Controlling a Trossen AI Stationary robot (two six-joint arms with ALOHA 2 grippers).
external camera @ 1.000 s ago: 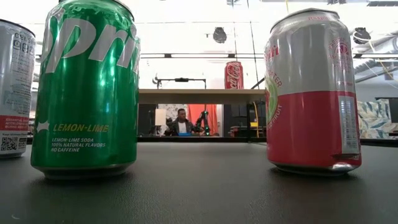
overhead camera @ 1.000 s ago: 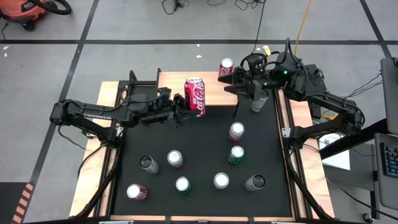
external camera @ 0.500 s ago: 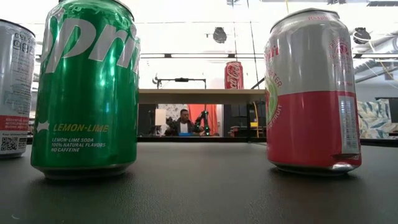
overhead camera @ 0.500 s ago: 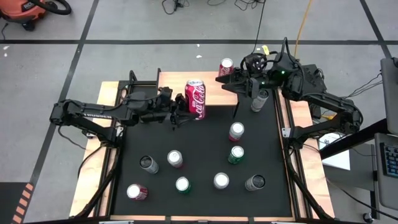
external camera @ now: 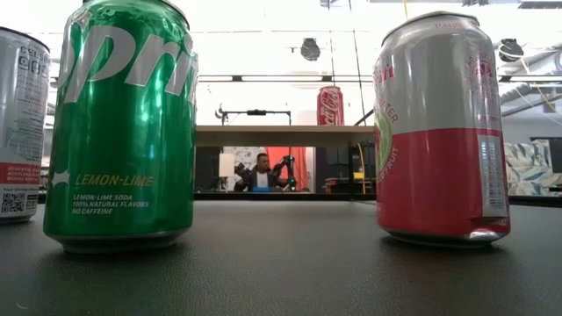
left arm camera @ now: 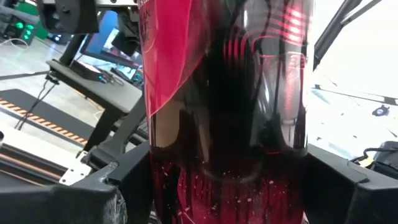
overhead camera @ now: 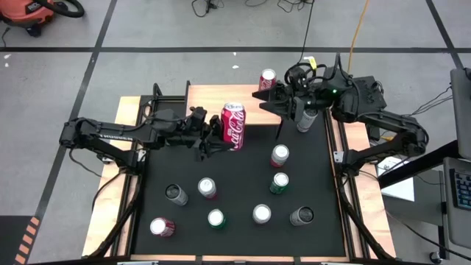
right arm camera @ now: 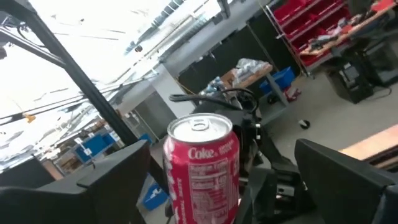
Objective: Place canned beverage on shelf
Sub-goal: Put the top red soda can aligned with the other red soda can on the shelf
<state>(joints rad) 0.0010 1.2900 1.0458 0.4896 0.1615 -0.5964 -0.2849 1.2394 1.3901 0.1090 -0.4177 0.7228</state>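
Since a second ago we see the left gripper (overhead camera: 214,136) carry the big red Coke can (overhead camera: 233,125) a little away from the shelf's back and toward the table's middle; the can now tilts at the shelf's front edge. The right gripper (overhead camera: 276,99) has slid slightly left, closer to the small red can (overhead camera: 267,78).

Left jaws pinch the big can at its lower body; in the left wrist view the can (left arm camera: 227,93) fills the gap between both fingers (left arm camera: 93,193). Right jaws are spread wide, gripping nothing; the right wrist view shows the big can (right arm camera: 200,167) between them, apart from both fingers.

The shelf (overhead camera: 210,96), a light wood top, sits at the table's (overhead camera: 235,243) far end; the small can stands on its right back corner.

A silver can (overhead camera: 306,118) stands just under the right arm. Eight more cans dot the black table, among them a green one (overhead camera: 279,182) and a pink-and-silver one (overhead camera: 280,155). In the low view a green Sprite can (external camera: 123,123) and a pink-and-silver can (external camera: 442,132) block most of the sight; the small can (external camera: 330,105) shows between them, on the shelf (external camera: 281,134).
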